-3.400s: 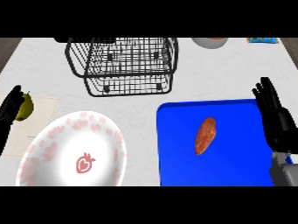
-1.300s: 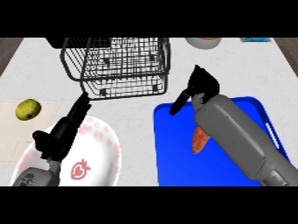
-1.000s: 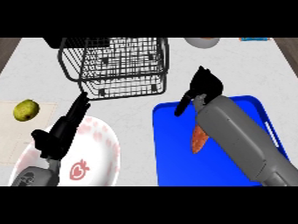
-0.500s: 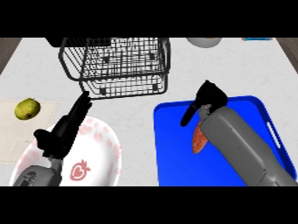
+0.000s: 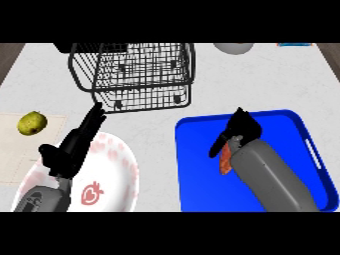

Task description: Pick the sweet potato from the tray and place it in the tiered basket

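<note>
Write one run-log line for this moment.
stage: reach | right robot hand: over orange sweet potato on blue tray | black wire tiered basket: no sweet potato

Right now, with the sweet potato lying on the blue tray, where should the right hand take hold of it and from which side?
Probably across its narrow middle, from above. The sweet potato lies flat and elongated on the tray, mostly hidden under the right hand.

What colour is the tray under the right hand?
Bright blue tray, seen in the head view; right hand is above it.
</note>
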{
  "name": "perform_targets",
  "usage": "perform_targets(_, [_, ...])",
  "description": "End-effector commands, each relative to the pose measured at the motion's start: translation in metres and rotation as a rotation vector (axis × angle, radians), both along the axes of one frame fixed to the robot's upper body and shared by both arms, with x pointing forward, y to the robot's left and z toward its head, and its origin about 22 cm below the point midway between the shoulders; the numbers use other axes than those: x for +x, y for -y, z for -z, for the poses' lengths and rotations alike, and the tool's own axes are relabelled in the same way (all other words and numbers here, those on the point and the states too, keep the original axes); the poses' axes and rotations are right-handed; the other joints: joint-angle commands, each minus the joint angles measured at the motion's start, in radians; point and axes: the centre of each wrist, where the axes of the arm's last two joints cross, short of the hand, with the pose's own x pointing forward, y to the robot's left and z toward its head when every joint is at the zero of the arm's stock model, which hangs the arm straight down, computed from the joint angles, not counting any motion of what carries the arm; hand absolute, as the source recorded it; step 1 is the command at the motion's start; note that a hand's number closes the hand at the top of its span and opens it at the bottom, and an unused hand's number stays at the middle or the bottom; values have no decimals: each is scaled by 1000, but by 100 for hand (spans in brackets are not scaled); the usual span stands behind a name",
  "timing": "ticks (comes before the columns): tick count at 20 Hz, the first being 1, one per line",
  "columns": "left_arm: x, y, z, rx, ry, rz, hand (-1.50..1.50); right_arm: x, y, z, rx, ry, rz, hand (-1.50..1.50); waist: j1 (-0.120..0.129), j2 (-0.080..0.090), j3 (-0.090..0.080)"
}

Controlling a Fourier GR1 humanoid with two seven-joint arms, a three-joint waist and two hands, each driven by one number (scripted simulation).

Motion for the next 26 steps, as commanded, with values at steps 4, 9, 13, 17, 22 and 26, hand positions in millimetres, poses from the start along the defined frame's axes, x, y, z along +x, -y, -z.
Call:
perform_targets(4, [-2,7,-1,-13,-9,4,0,-20,23,2,-34,-107,208,-150,3,3,0])
perform_targets(9, [3,1,-4,12,-8,16,0,-35,11,24,-26,-110,217,-150,14,8,1])
perform_targets(13, [-7,7,10,-17,-1,30,0,-41,7,34,-24,-83,223,-150,21,9,1])
perform_targets(17, [6,17,1,10,-3,29,0,-37,-2,28,47,51,204,150,21,10,1])
perform_targets(22, [-2,13,8,4,1,26,0,-23,5,12,-10,128,163,150,25,10,1])
perform_targets(26, [1,-2,4,6,-3,22,0,-28,-3,18,-24,130,132,150,25,9,1])
